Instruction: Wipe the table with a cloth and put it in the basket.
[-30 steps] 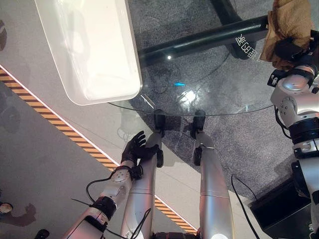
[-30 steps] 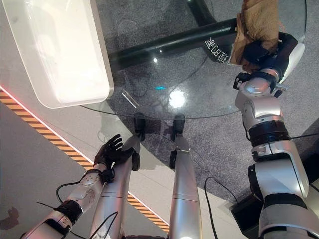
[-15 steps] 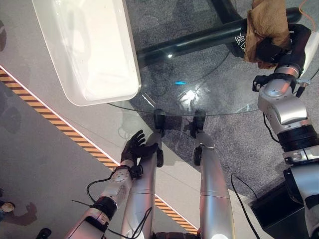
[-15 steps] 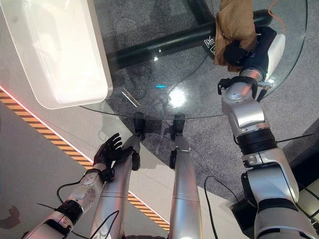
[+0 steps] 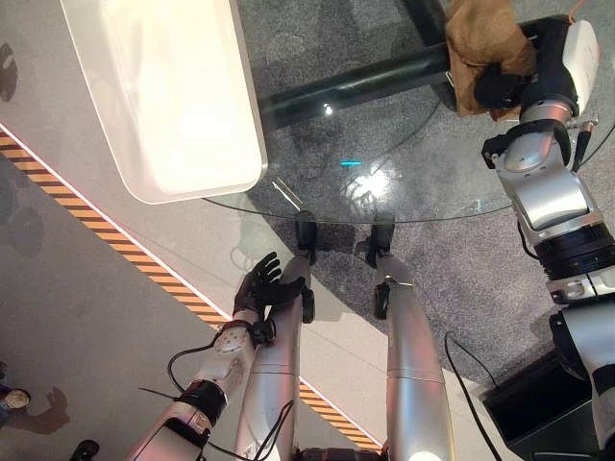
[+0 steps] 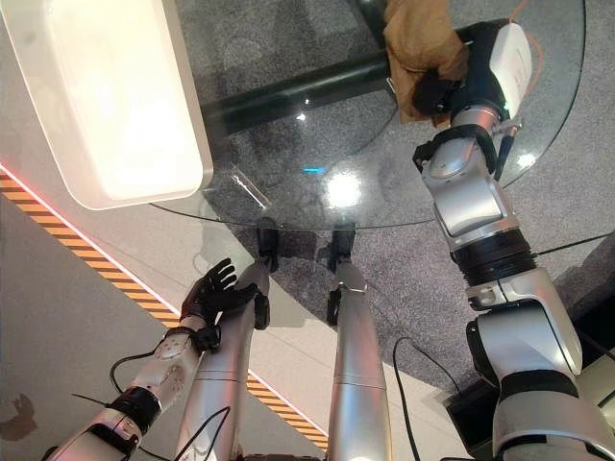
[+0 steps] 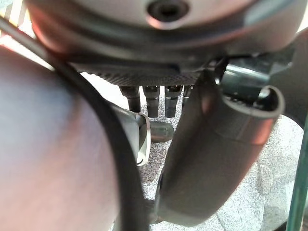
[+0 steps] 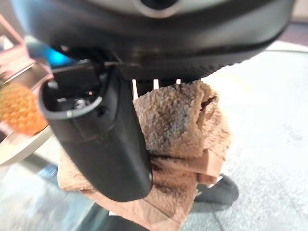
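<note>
1. The right hand is at the far right of the scene, above the round glass table. Its fingers are curled tight around a brown cloth.
2. In the right wrist view the cloth is bunched in folds between the thumb and the fingers, and the thumb lies across its front. Part of the cloth hangs out below the hand.
3. In the head views the cloth rises past the fingers toward the far side and reaches the upper edge of the picture. I cannot tell if its lower part touches the glass or is just over it.
4. A dark tube of the table frame is seen through the glass. It runs from the right edge of the basket to the right, and it passes under the cloth and the right hand.
5. A white basket with rounded corners stands at the far left. Its right edge lies over the left rim of the glass table. It is well apart from the cloth, and nothing can be seen inside it.
6. The left hand hangs low at the near left, below the near rim of the table. Its fingers are relaxed and a little spread, and it holds nothing.
7. On the floor at the left there is a stripe of orange and black. It runs diagonally from the far left toward the near middle.
</note>
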Robot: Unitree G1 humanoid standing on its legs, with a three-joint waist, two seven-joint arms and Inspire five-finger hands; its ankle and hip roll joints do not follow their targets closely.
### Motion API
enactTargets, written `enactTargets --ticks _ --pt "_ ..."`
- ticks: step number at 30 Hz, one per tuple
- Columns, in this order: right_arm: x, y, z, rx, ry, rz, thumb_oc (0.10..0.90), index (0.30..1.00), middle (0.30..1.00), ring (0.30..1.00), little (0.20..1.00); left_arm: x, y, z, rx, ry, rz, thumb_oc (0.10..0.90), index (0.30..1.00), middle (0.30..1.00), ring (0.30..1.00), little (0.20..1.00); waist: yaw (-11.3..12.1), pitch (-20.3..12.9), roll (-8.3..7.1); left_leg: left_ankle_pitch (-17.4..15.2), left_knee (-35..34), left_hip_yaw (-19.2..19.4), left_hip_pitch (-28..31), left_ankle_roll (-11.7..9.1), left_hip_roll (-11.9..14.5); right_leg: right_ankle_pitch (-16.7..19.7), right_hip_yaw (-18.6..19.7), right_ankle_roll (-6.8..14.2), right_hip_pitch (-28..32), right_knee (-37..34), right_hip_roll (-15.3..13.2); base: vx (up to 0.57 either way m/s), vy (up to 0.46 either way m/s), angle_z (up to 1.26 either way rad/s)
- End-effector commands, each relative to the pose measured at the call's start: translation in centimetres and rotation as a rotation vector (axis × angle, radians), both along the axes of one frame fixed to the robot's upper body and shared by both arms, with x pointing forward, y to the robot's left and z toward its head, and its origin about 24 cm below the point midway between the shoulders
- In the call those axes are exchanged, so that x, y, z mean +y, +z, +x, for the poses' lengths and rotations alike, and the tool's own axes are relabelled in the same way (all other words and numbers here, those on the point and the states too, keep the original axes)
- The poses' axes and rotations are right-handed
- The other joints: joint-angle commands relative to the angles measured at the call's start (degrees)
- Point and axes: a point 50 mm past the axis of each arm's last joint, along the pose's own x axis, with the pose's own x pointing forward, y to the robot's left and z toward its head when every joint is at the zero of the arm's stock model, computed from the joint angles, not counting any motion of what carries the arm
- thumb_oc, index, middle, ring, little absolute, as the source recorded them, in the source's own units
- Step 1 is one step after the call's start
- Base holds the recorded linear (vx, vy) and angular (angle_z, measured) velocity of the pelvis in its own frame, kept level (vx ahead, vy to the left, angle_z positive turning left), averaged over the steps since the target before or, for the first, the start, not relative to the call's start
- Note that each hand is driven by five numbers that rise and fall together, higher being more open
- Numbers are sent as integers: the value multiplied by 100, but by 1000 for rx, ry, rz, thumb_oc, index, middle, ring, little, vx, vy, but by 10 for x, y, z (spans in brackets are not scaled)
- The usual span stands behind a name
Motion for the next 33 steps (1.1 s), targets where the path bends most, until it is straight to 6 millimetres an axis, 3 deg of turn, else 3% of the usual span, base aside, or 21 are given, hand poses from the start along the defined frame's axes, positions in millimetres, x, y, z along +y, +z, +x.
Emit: enactTargets --ticks 1,7,13,20,32,33 --pt "105 -44 -1 222 522 -170 100 300 300 300 200 -8 -23 -31 49 -41 -18 800 900 900 900 900 360 -66 237 -671 457 -80 -102 157 -531 108 -234 276 -16 -254 8 4 -1 3" --pt "133 -57 -15 260 720 -205 100 300 300 300 200 -11 -20 -30 44 -46 -14 800 900 900 900 900 354 -66 204 -645 458 -87 -143 148 -542 111 -258 291 -57 -252 -12 2 -2 1" --pt "149 -66 -26 270 818 -213 100 300 300 300 200 -13 -19 -29 39 -50 -16 800 900 900 900 900 344 -66 186 -610 436 -84 -169 135 -540 125 -257 295 -77 -283 -7 4 -8 6" --pt "154 -74 -30 278 832 -232 100 300 300 300 200 -15 -18 -26 39 -47 -15 800 900 900 900 900 325 -66 176 -606 438 -76 -188 137 -523 132 -260 300 -105 -275 -20 0 -1 13" --pt "146 -78 -28 277 793 -199 100 300 300 300 200 -13 -18 -25 41 -45 -14 800 900 900 900 900 296 -66 163 -581 392 -41 -158 141 -495 167 -284 311 -95 -306 -42 2 -1 2" --pt "143 -86 -28 290 776 -181 100 300 300 300 200 -14 -23 -32 65 -45 -14 800 900 900 900 900 308 -66 170 -753 423 -50 67 117 -482 2 -259 352 102 -237 -32 34 0 0"
